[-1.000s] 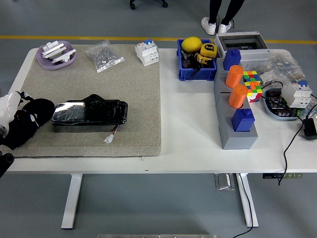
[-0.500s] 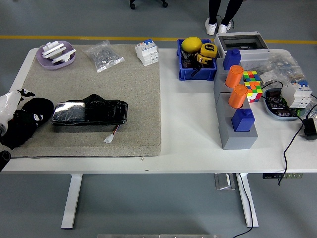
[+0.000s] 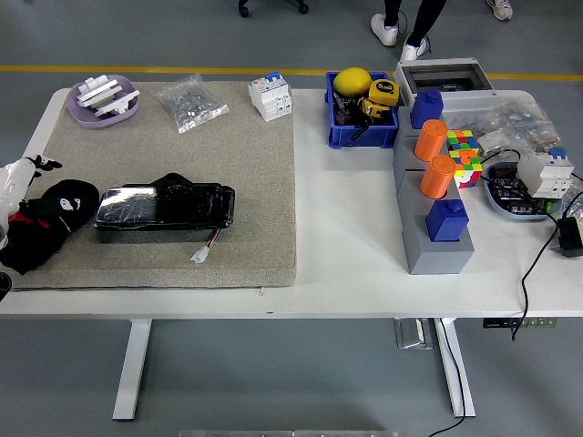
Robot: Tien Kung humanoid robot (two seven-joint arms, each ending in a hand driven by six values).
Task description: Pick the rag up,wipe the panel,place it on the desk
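Lying on the grey mat (image 3: 182,146), just left of the panel (image 3: 164,208): black rag (image 3: 47,223), bunched, at the mat's left edge. Entering from the picture's left edge, touching the rag's left side: left hand (image 3: 16,187), white-covered, fingers apart. Far right of the panel: grey box (image 3: 435,241) with orange cylinders.

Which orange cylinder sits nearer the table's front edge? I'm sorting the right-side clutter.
The orange cylinder beside the front blue block; the other orange cylinder stands farther back, next to the colour cube.
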